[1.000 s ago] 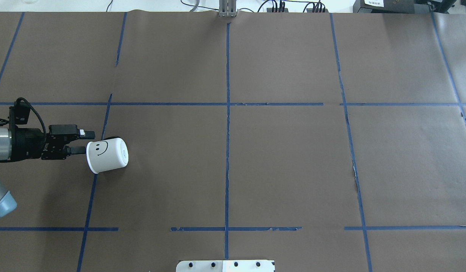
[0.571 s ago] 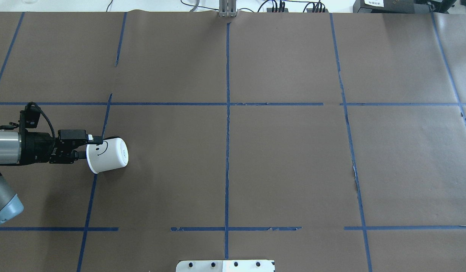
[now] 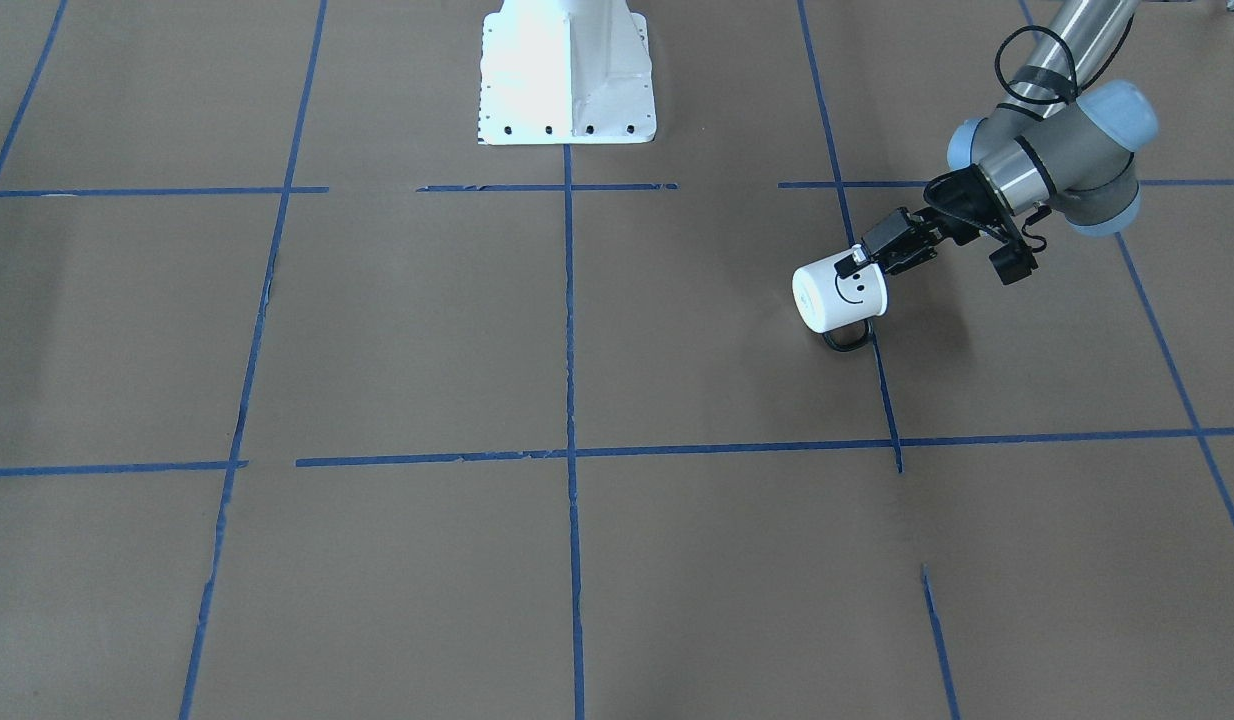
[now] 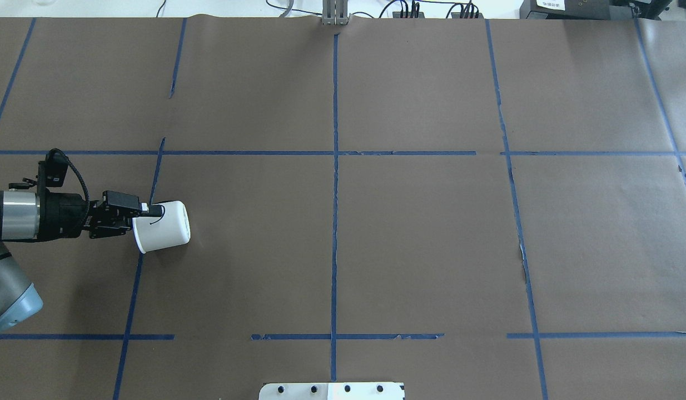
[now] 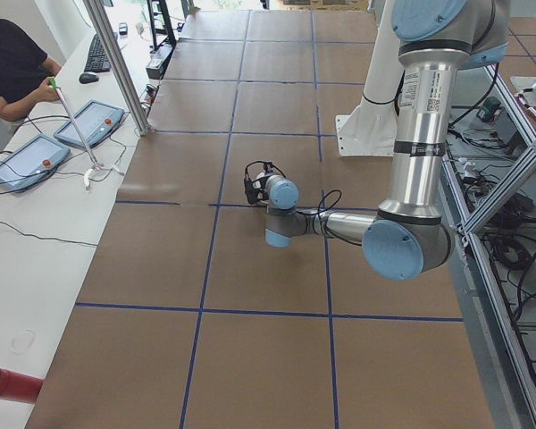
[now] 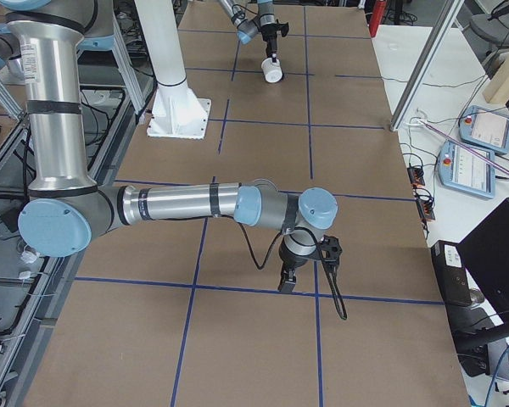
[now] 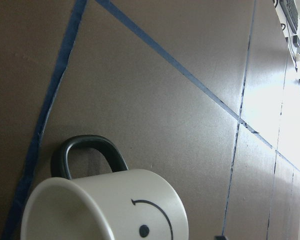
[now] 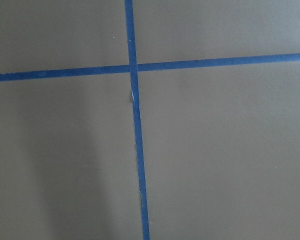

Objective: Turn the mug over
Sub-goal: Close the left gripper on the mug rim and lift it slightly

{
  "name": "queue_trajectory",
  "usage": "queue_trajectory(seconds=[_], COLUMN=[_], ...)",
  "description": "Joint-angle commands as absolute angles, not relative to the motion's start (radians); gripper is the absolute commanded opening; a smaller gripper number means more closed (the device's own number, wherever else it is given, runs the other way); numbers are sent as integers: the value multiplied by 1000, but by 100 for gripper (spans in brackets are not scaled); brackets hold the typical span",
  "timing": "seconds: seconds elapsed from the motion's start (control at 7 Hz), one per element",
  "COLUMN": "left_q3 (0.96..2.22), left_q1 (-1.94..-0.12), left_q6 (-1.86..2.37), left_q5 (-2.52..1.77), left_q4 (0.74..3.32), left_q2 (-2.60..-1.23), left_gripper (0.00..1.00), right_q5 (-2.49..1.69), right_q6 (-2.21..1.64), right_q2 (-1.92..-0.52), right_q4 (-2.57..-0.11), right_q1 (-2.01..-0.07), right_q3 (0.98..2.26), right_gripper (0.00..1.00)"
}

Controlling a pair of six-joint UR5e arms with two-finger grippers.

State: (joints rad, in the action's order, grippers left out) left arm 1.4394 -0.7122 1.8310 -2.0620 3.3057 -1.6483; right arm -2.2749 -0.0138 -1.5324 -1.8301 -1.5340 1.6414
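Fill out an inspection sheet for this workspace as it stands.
Surface: brown paper with a blue tape grid, torn in places.
Job's things: mug on its side, mouth toward the left pincer, handle on the operators' side.
Clutter: nothing seen.
Grippers: left pincer closing on the mug's rim; right pincer pointing down near a tape crossing, state unclear.
Cables: black loop at the left wrist; another at the right wrist.
Surroundings: operator at a side desk with pendants.
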Motion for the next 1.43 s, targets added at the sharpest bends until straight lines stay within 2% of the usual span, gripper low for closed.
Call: queue_trajectory(seconds=[0.0,0.43,0.86,1.14,1.29], left_q3=[1451,1463,1465,1512,1575], left_q1=[-713,-712,-712,-713,-713], left_q6=[1832,1836,1838,1876,1882], left_q5=[-2071,-2071,-2072,-2103,-2138], left_q4=[3304,3298,3295,3275,3193], left_q2=[-1652,-1658,-1675,-1675,-1680], left_gripper=[43,29,0,0,0], right_q5=[-2275,-2275,-2275,-2275,-2275], right_q6=[-14,-14,-14,-14,-14], right_q2=[-1532,-1532,-1532,-1532,-1532], right_q4=[-1830,-1830,-1830,-1830,-1830], right_q1=[-1534,-1534,-1534,-1534,-1534], right_q3=[1641,1641,1641,1641,1641], right_gripper=[100,100,100,100,100])
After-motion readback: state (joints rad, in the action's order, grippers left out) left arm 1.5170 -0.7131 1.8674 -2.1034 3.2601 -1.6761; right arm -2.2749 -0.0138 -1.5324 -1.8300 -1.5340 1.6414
